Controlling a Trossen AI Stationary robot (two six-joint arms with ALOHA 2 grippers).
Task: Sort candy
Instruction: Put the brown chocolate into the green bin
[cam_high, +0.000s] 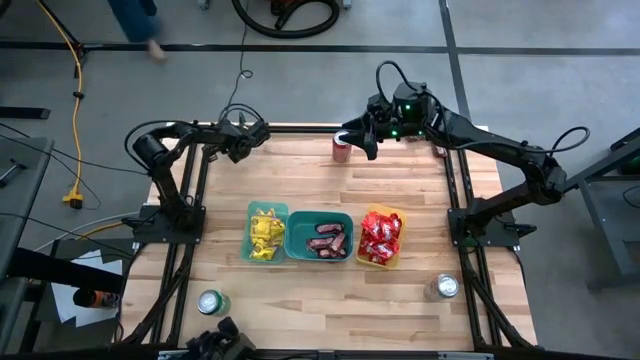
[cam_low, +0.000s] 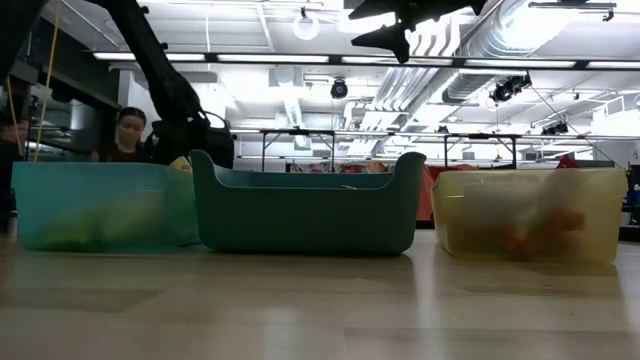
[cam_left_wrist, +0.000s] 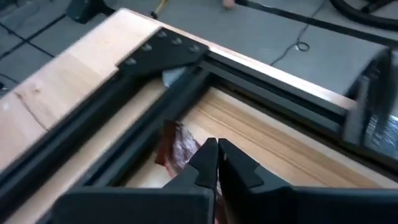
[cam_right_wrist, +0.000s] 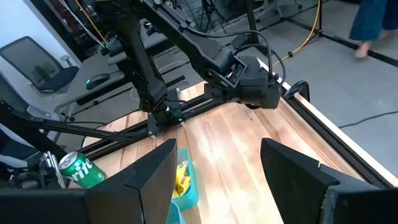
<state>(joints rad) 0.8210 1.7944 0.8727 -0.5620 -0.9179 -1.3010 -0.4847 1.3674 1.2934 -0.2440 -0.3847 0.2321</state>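
Three plastic bins sit in a row at the middle of the pale wooden table (cam_high: 400, 300), and the candy is sorted among them. Leftmost is the light green bin (cam_high: 266, 235) holding the yellow packets (cam_high: 264, 232). Touching it is the dark teal bin (cam_high: 319, 238) with the dark brown bars (cam_high: 328, 240). Just to its right is the yellow bin (cam_high: 381, 238) filled with the red packets (cam_high: 380, 232).

At the far left corner of the table, over the black frame rail, the left gripper (cam_high: 262, 131) has its fingers pressed together; in the left wrist view a dark reddish-brown wrapper (cam_left_wrist: 176, 144) lies on the wood just beyond the fingertips (cam_left_wrist: 208, 155), and whether they touch it cannot be told.

Along the far edge, right of centre, the right gripper (cam_high: 352, 139) hangs with its fingers spread wide and nothing between them, well above the height of a red metal can (cam_high: 341, 149). A green can (cam_high: 210, 302) stands near the front left, and a silver can (cam_high: 446, 287) near the front right.
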